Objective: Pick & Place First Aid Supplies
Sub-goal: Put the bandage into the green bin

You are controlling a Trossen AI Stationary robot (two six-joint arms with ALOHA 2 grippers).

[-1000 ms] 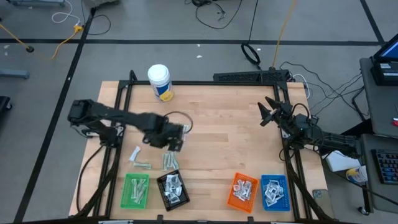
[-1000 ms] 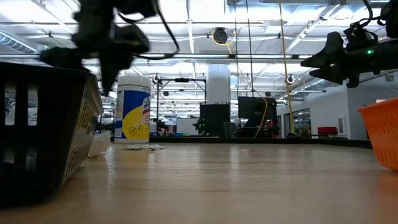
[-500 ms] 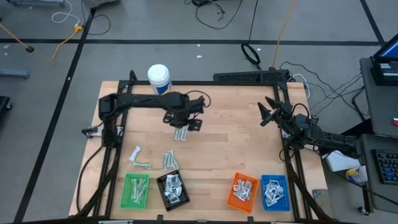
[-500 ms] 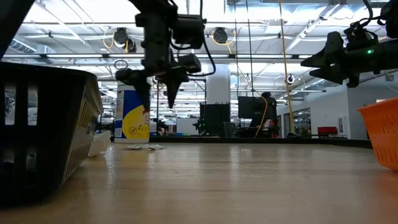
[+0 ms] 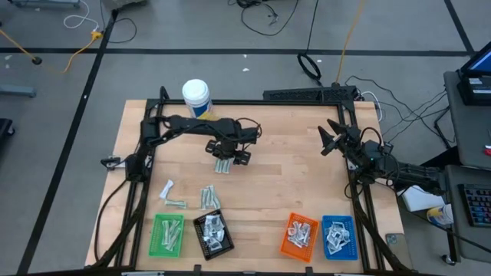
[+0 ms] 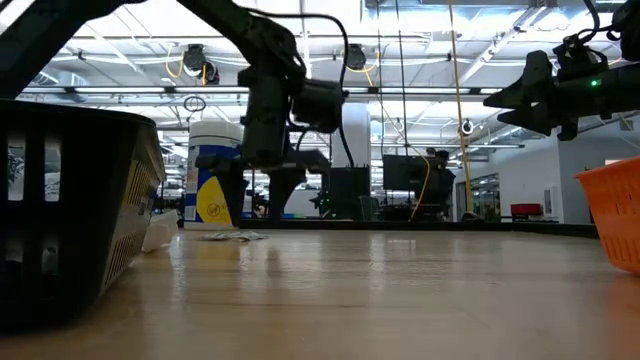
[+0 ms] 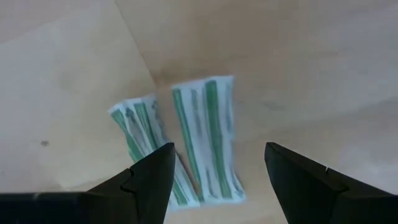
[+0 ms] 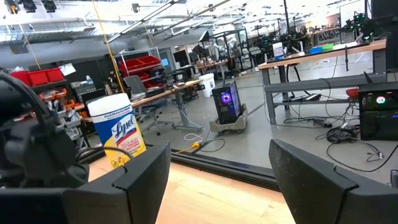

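A: Left wrist view: what is framed by the left gripper (image 7: 214, 177)?

B: Two wrapped strips (image 7: 205, 140), lying between its spread fingers, long axes running away from them, near the bottle (image 5: 197, 100). The right gripper (image 5: 328, 139), also spread, is parked well apart.

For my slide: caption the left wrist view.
Open left gripper poised over two green-striped strips lying side by side on the table.

Left gripper (image 5: 228, 152) hovers just over wrapped strips (image 5: 223, 165), a short way below the white bottle (image 5: 197, 100). More packets (image 5: 188, 197) farther below; right gripper (image 5: 328, 138) well right.
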